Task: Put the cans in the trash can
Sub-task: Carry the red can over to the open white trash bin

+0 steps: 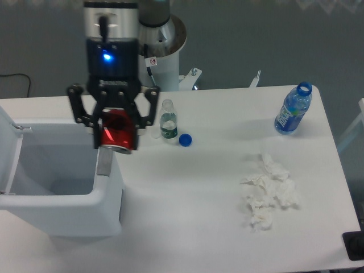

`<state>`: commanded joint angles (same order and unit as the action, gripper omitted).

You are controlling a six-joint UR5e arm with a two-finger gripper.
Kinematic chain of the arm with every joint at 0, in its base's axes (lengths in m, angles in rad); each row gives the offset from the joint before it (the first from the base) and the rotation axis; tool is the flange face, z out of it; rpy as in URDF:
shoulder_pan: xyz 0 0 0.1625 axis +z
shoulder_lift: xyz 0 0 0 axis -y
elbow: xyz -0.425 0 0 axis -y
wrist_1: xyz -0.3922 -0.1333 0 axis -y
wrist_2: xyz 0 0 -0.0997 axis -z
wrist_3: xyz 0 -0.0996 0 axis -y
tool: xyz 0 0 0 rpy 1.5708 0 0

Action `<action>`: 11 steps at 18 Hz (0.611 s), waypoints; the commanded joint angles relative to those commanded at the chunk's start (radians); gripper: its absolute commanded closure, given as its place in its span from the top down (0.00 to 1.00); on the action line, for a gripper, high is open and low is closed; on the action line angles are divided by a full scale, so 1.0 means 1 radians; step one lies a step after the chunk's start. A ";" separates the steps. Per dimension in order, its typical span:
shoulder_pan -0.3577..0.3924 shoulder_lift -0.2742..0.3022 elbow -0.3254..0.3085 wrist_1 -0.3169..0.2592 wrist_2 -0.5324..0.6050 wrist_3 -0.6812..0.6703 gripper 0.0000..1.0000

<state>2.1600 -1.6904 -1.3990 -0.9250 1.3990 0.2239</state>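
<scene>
My gripper (116, 136) is shut on the red can (118, 131), which is shiny, somewhat crushed and has a silver rim. It holds the can in the air above the right rim of the trash can (108, 193), a large white rectangular bin at the table's left. The bin stands open, with its lid (8, 145) tilted up on the left side. The bin's inside looks empty where it shows.
A small clear bottle with a green label (168, 120) stands just right of the gripper, with a blue cap (185, 139) beside it. A blue plastic bottle (293, 109) stands at the far right. Crumpled white tissues (268, 192) lie on the right of the table.
</scene>
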 joint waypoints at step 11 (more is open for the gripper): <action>-0.092 -0.061 0.008 0.038 -0.006 -0.011 0.64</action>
<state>2.0679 -1.7517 -1.3914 -0.8867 1.3929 0.2132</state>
